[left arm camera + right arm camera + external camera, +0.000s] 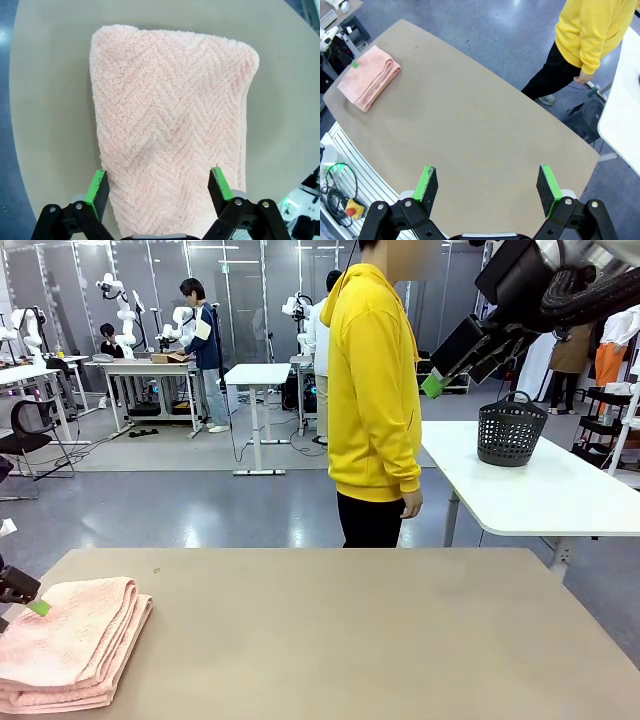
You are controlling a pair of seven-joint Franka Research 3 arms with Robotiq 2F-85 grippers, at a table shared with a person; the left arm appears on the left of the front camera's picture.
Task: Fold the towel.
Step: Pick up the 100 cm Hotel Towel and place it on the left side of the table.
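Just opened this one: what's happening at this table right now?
A pink towel lies folded in several layers near the left end of the tan table. The left tool hangs open just above it, pads either side of the cloth, not gripping it. The right tool is open too, raised high over the bare part of the table and holding nothing. A person in a yellow hoodie stands at the far side, hands down, touching nothing. The folding looks done.

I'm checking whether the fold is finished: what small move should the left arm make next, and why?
Probably lift the left gripper straight up and away. The towel already lies folded in neat layers on the table, and the jaws stand open over it, holding nothing.
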